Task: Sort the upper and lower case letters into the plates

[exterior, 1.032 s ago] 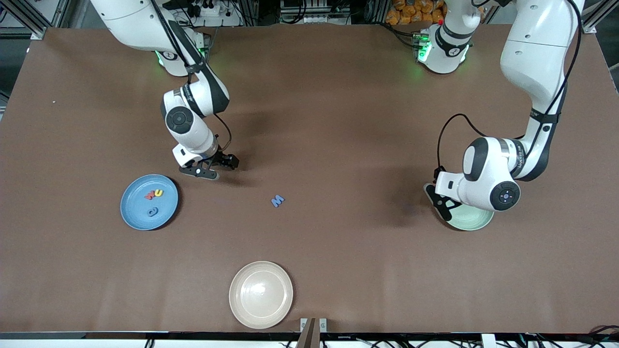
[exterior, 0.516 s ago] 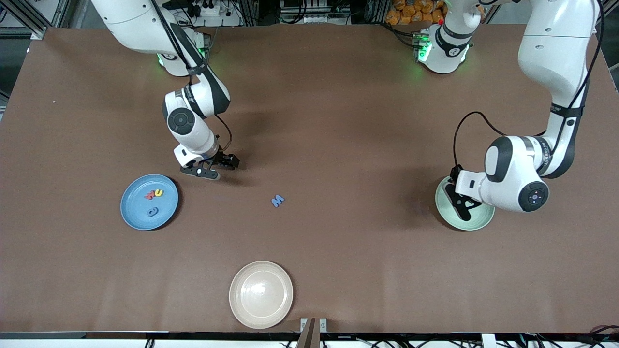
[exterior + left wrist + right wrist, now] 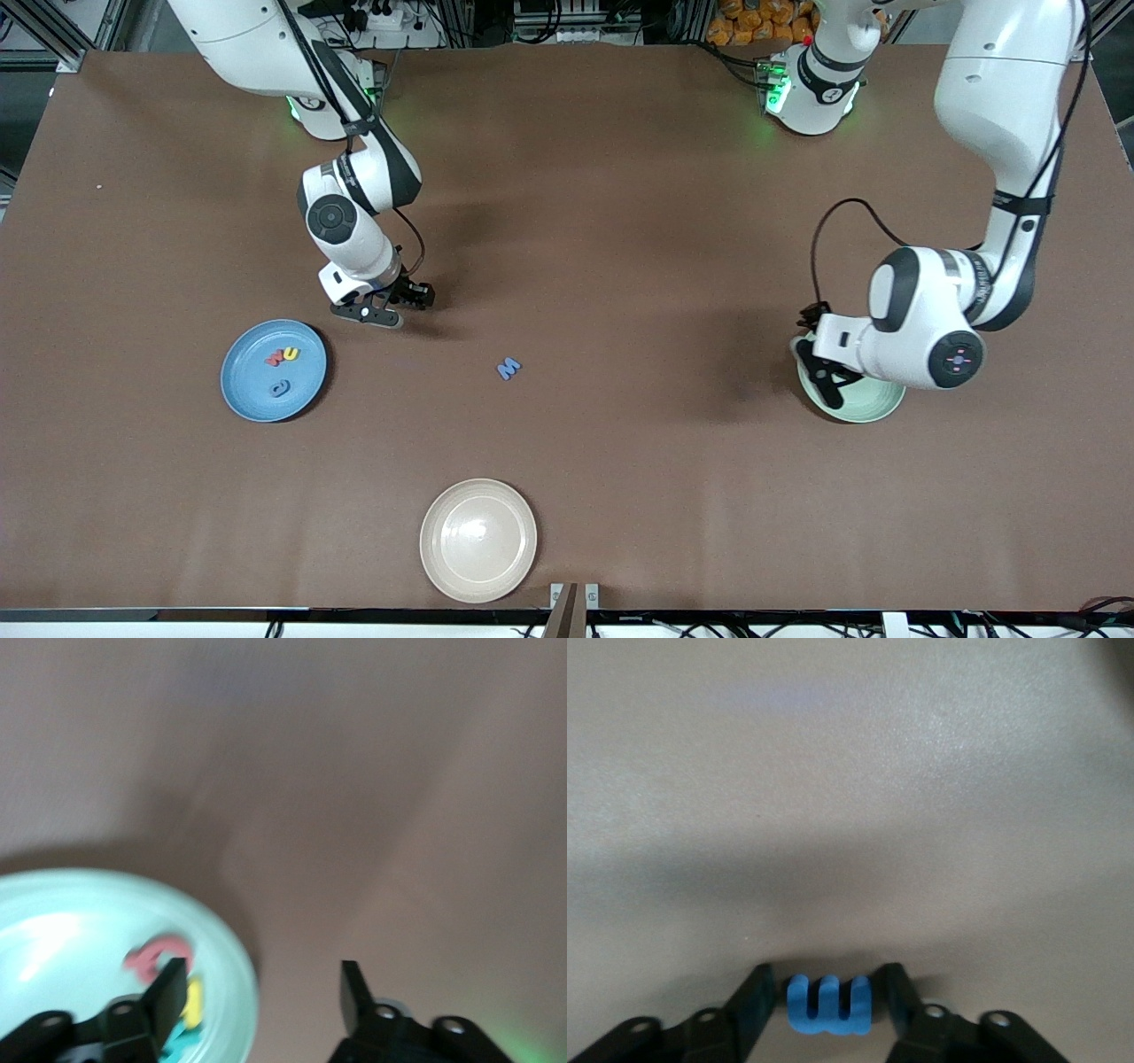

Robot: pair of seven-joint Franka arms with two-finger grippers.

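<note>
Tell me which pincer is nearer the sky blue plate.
Right. The right pincer sits just beside the sky blue plate, closing on a blue letter. The left pincer is over the pale green plate, open.

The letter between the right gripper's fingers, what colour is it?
Blue. The letter shows best in the right wrist view, sitting between the right gripper fingers.

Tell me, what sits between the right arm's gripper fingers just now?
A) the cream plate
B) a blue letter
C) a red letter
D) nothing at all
B: the right wrist view shows a small blue letter between the two fingers of the right gripper, low over the bare brown table.
</note>
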